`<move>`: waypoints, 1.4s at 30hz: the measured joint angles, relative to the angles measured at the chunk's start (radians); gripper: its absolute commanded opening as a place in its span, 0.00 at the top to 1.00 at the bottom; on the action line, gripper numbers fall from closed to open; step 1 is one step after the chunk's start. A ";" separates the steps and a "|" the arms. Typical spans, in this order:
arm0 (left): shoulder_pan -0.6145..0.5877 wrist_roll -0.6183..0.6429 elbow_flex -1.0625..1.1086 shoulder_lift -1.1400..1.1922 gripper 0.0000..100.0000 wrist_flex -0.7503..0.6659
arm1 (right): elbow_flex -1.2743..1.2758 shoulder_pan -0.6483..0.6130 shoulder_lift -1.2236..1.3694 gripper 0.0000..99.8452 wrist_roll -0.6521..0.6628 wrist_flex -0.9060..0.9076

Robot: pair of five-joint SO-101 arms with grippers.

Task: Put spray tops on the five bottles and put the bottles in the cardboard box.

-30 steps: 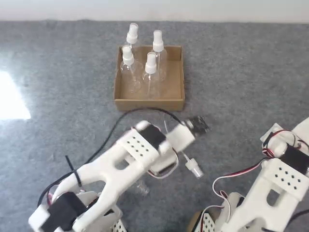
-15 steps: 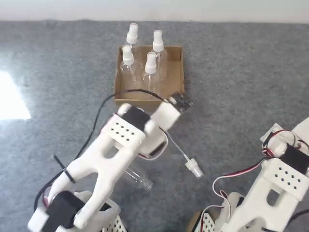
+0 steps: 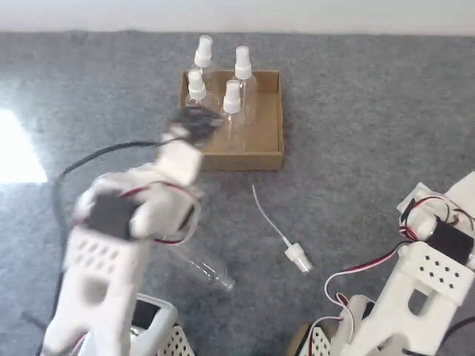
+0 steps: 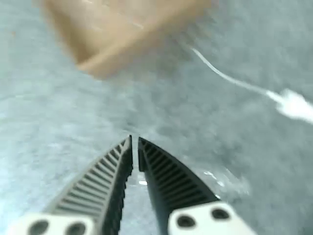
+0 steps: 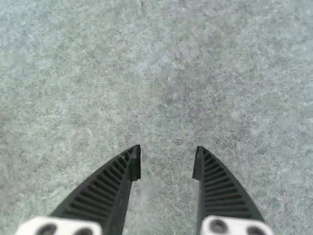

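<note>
The cardboard box stands at the back middle with several clear bottles upright in it, each wearing a white spray top. One capless clear bottle lies on the carpet near the front. A loose spray top with its thin tube lies to the right of that bottle, and the spray top is blurred in the left wrist view, as is the box. My left gripper hangs over the carpet near the box's front left corner; this gripper is shut and holds nothing. My right gripper is open over bare carpet.
Grey carpet covers the table. The left arm's white body stretches from the front left toward the box. The right arm sits at the front right corner. A bright patch lies at the left edge.
My left arm has swung left, carrying its gripper from near the box's front right corner to near its front left corner and uncovering the lying bottle. The right arm has hardly moved.
</note>
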 measured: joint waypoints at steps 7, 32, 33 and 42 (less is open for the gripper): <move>-0.204 0.014 0.000 -0.152 0.98 0.000 | 0.000 -0.002 0.000 0.85 0.000 0.000; -0.624 0.371 0.255 -0.158 0.98 -0.359 | 0.000 -0.753 0.000 0.85 0.233 -0.009; -0.640 0.382 0.256 -0.158 0.98 -0.367 | 0.000 -0.798 0.000 0.85 0.253 -0.009; -0.753 0.443 0.256 -0.158 0.98 -0.393 | 0.000 -1.181 0.000 0.75 0.334 -0.009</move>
